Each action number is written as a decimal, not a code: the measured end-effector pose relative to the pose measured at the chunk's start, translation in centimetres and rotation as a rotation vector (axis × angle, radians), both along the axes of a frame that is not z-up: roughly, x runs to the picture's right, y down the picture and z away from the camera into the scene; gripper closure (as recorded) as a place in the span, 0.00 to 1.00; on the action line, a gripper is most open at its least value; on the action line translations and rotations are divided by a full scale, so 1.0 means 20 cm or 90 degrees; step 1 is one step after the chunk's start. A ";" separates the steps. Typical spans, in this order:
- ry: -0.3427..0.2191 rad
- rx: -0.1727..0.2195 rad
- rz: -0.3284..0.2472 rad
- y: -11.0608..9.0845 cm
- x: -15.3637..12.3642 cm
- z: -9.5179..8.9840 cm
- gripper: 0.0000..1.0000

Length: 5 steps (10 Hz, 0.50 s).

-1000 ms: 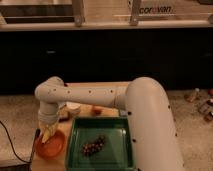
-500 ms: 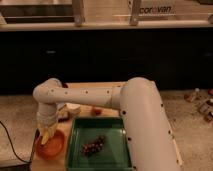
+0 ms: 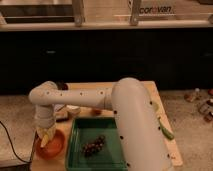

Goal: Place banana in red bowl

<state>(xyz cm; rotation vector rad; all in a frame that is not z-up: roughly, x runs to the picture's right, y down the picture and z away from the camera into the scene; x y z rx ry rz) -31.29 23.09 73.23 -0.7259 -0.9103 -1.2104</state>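
The white robot arm was the largest item, rising just right of the green tray and reaching across behind it to the far left. The wooden table carried the green tray on its front half. The tray was square and held one cluster of dark grapes near its centre. The red bowl stood just left of the tray, close against its left wall. A long green vegetable lay right of the tray, partly behind the arm. A small white cup stood behind the tray's left corner, partly screened by the arm. The gripper pointed downward left of the tray, directly over the bowl. The banana showed pale yellow at the gripper's tip, reaching down into the bowl; whether it was clamped or released could not be told.
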 end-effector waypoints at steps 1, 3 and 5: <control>-0.001 0.002 -0.006 0.00 0.00 -0.01 0.20; -0.004 0.008 -0.014 0.00 -0.01 -0.05 0.20; -0.004 0.012 -0.016 0.00 -0.01 -0.08 0.20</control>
